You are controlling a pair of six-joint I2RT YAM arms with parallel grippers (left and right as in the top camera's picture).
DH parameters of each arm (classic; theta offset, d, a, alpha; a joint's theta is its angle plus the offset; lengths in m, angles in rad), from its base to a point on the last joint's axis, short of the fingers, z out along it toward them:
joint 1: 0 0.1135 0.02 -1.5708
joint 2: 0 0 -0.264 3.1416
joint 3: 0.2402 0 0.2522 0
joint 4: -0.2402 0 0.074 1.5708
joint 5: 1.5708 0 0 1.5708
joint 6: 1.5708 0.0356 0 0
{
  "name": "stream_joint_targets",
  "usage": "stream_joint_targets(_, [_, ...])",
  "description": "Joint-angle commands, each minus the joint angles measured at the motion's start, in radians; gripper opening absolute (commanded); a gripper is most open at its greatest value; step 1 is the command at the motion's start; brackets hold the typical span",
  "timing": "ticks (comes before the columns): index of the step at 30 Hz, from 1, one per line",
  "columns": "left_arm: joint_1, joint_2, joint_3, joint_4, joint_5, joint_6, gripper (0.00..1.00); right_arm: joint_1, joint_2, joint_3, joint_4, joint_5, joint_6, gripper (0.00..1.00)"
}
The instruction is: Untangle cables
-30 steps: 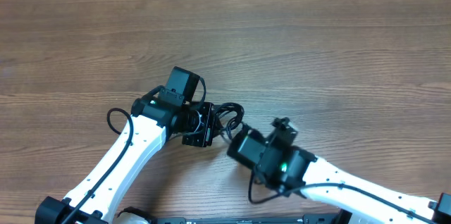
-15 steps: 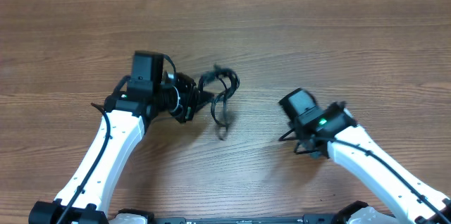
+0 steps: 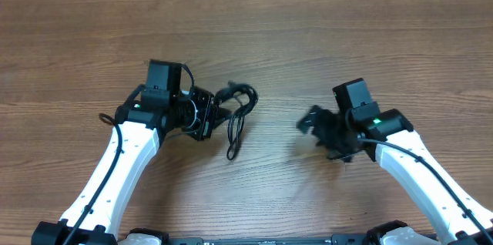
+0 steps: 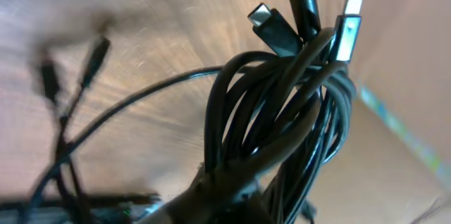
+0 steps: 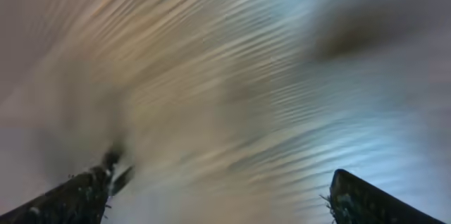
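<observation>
A bare wood-grain worktop (image 3: pixel 370 37) fills the scene, its boards running from left edge to right, with both robot arms reaching in from the near edge. Left of centre, about midway between the near and far edges, the left claw (image 3: pixel 214 114) is pressed together on the cables (image 3: pixel 235 125), pinching the black bundle at one end. The left wrist view shows the cords bunched and looped over one another just past the grip. Several plugs (image 4: pixel 269 30) fan out beyond the knot, three of them silver-tipped (image 4: pixel 350 5). From overhead, a small loop curls on the far side of the bundle, and a single tail (image 3: pixel 231 146) runs from it toward the near edge, its long axis roughly near to far with a slight slant. Whether that tail rests on the wood or hangs just clear cannot be told. The right claw (image 3: pixel 314 123) sits right of centre, well apart from the cords. It is spread wide and carries nothing: its wrist view, smeared by motion, shows only its two fingertips (image 5: pixel 77 196) at the lower corners, with blurred wood between them. The cables lie toward the left edge from this open claw, at about the same depth on the worktop. The left arm holds one end, so the free tail and the loop look like the parts the right arm could best reach. It would need to cross that gap and come in across the tail's length, not along it.
</observation>
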Motion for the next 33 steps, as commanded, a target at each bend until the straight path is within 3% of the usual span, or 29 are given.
stream_joint_targets(1, [-0.022,-0.027,0.014,-0.014,-0.037,-0.261,0.04,0.108,-0.008,-0.003,0.077,-0.254,-0.171,0.98])
stream_joint_targets(5, [-0.029,-0.027,0.014,-0.040,-0.083,-0.333,0.05,0.251,-0.008,-0.003,0.193,-0.201,-0.134,1.00])
stream_joint_targets(11, [-0.029,-0.027,0.014,-0.153,-0.241,-0.362,0.05,0.356,-0.008,-0.003,0.220,0.003,0.060,1.00])
stream_joint_targets(19, [-0.029,-0.027,0.014,-0.245,-0.451,-0.366,0.05,0.371,-0.008,-0.003,0.233,-0.008,0.053,1.00])
stream_joint_targets(28, [-0.029,-0.027,0.014,-0.252,-0.476,-0.389,0.05,0.420,-0.008,-0.003,0.329,-0.131,-0.052,1.00])
stream_joint_targets(33, [-0.029,-0.027,0.014,-0.252,-0.471,-0.440,0.04,0.491,-0.008,-0.003,0.332,0.030,0.016,1.00])
